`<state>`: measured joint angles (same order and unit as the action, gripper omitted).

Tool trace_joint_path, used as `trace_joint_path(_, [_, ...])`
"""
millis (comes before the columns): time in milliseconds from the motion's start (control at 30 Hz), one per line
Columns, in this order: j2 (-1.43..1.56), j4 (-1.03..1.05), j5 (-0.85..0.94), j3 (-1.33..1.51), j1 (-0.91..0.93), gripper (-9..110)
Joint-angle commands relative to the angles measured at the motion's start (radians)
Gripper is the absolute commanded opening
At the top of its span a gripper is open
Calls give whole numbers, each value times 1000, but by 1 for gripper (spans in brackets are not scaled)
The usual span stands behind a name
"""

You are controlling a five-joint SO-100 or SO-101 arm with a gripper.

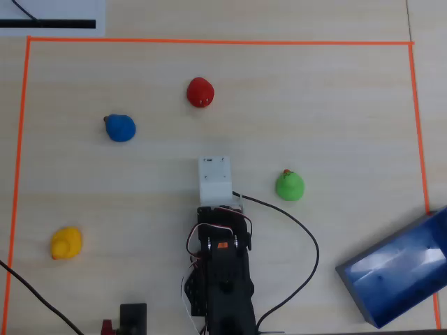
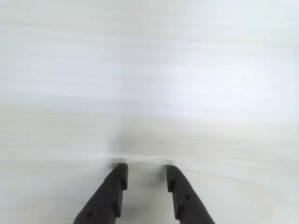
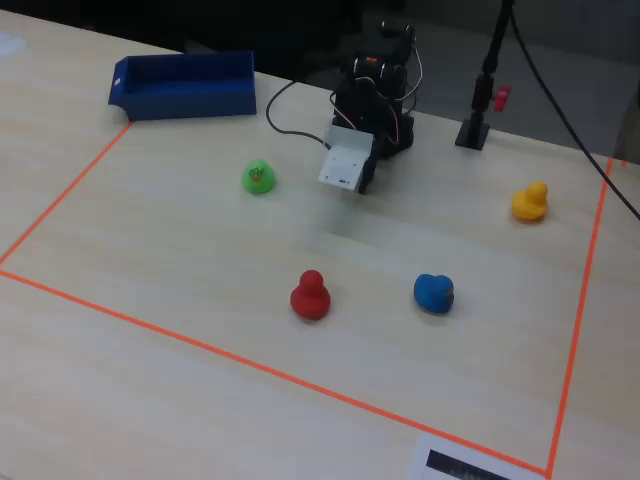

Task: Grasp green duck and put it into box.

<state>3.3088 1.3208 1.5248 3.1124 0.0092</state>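
Note:
The green duck (image 1: 289, 185) sits on the light wooden table, to the right of the arm in the overhead view and to its left in the fixed view (image 3: 258, 177). The dark blue open box (image 1: 398, 276) lies at the bottom right corner in the overhead view and at the far left in the fixed view (image 3: 190, 100). My gripper (image 2: 145, 170) is mostly shut and empty in the wrist view, close over bare table. In the overhead view it is hidden under the white wrist block (image 1: 214, 178). The duck does not show in the wrist view.
A red duck (image 1: 200, 92), a blue duck (image 1: 120, 128) and a yellow duck (image 1: 66, 243) sit apart on the table. Orange tape (image 1: 209, 42) frames the work area. A black cable (image 1: 300, 230) runs between arm and box. A black stand (image 3: 475, 130) is beside the arm's base.

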Motion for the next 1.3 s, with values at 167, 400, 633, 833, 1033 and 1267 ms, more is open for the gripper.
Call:
trace_joint_path(167, [3,14,-3,-2,0,9])
trace_joint_path(400, [3,14,-3,-2,0,9])
trace_joint_path(633, [3,14,-3,-2,0,9])
trace_joint_path(833, [3,14,-3,-2,0,9])
trace_joint_path(1033, [3,14,-3,-2,-9,9])
trace_joint_path(1267, [3,14,-3,-2,-9,8])
